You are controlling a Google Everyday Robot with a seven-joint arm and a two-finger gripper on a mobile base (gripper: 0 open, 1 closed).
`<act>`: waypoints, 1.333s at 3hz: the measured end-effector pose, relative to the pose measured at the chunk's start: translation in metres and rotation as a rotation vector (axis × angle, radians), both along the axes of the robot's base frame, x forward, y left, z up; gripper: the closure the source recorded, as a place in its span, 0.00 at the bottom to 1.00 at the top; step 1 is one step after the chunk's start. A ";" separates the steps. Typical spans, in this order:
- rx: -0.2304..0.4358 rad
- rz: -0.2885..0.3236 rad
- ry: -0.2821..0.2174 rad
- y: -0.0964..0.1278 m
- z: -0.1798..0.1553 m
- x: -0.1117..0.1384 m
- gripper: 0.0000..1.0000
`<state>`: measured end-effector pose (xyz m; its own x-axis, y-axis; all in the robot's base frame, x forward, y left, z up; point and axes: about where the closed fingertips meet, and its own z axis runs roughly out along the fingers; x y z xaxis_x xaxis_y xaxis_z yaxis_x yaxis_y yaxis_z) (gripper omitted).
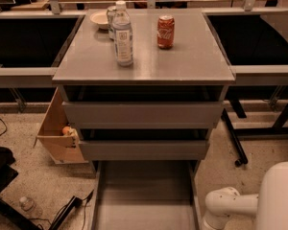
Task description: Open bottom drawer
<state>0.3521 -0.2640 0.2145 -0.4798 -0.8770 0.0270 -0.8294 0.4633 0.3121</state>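
Camera view, sole entry.

Item: grey flat-topped three-drawer cabinet (pixel 182 61), centre of frame; on its top a clear plastic water bottle (pixel 122 35), a red soda can (pixel 165 31) and a white bowl (pixel 100 19), all upright and well back from the front edge, so I judge drawer travel will not disturb them.

Item: two wider grey drawer fronts, upper (pixel 144 114) and middle (pixel 144 150), each slightly proud of the carcass with a dark gap above; not my concern.

Item: grey handleless bottom drawer (pixel 144 195), smooth tray interior; it lies drawn out toward me beneath the middle front, its side rails running off the lower edge; its front panel is out of frame; I judge the task essentially complete.

Item: tan cardboard box (pixel 57 138), tilted on the floor against the cabinet's left side, a small orange object (pixel 66 130) on its rim; just beside the tray's left rail, not visibly touching it.

Item: white robot arm (pixel 228 205), lower right, close beside the tray's right rail; the gripper itself lies outside the frame, presumably below it; I cannot tell whether it is released or clenched.

Room: speckled floor open to the right; black table leg (pixel 233 138) well clear; dark cables (pixel 67 212) near the left rail.
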 end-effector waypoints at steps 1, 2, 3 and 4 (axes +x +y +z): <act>0.014 -0.003 -0.099 -0.001 0.058 -0.007 0.00; 0.039 -0.003 -0.172 0.013 0.123 -0.035 0.00; 0.028 0.008 -0.202 0.031 0.187 -0.063 0.00; -0.005 -0.048 -0.237 0.044 0.255 -0.075 0.00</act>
